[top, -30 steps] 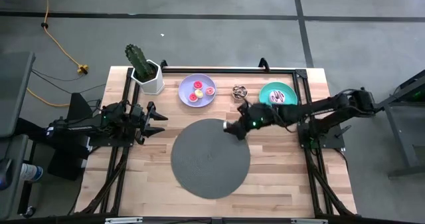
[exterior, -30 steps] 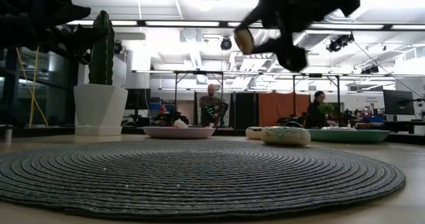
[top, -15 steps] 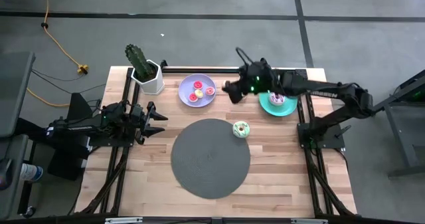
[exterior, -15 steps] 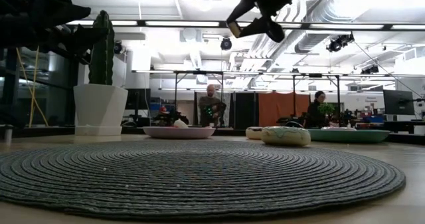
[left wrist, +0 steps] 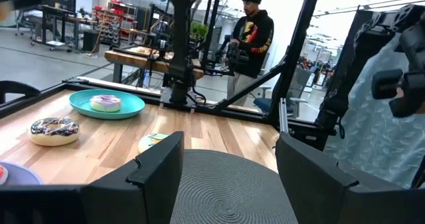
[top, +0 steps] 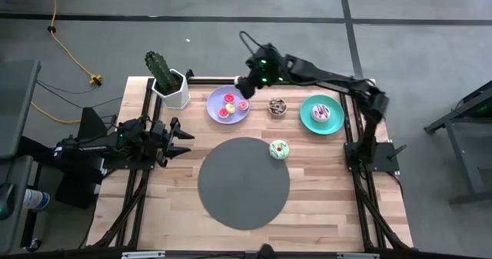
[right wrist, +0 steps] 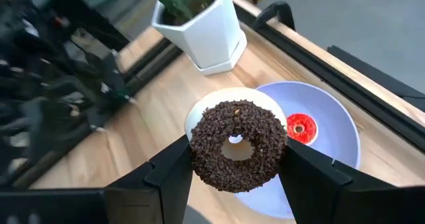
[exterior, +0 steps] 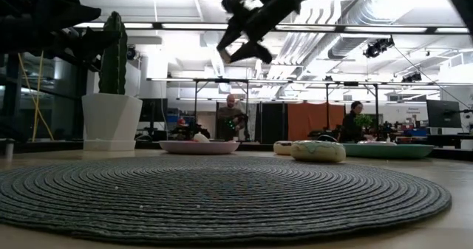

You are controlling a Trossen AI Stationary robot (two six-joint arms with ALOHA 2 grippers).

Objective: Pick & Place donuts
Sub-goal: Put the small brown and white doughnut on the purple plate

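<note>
Donuts are spread over a wooden table [top: 323,205], seen from above. Largest on it is the dark grey round mat [top: 244,182] at the centre, with a green-iced donut [top: 279,149] on its rim at 2 o'clock. At 12 o'clock from the mat sits the lavender plate [top: 217,99], carrying 3 pink-red donuts [top: 243,104] and 1 small pale yellow donut between them. At 1 o'clock from the mat is the teal plate [top: 306,114], holding 1 pale pink-purple donut [top: 322,112]. Between the 2 plates a dark sprinkled donut [top: 277,106] lies straight on the wood. A white pot [top: 177,94] with a cactus [top: 160,69] stands at 11 o'clock. No readable writing shows on any of these.

The right gripper [right wrist: 236,159] is raised above the lavender plate's far edge, its arm stretched across from the right side of the table. Its 2 fingers press on either side of a chocolate brown donut [right wrist: 238,145], held tilted in the air over the plate.

The left gripper [top: 181,137] waits well above the table at 9 o'clock of the mat, pointing toward it, its fingers [left wrist: 156,167] spread apart with nothing between them.

A person [left wrist: 249,41] in a dark hooded top stands in the room beyond the table.
</note>
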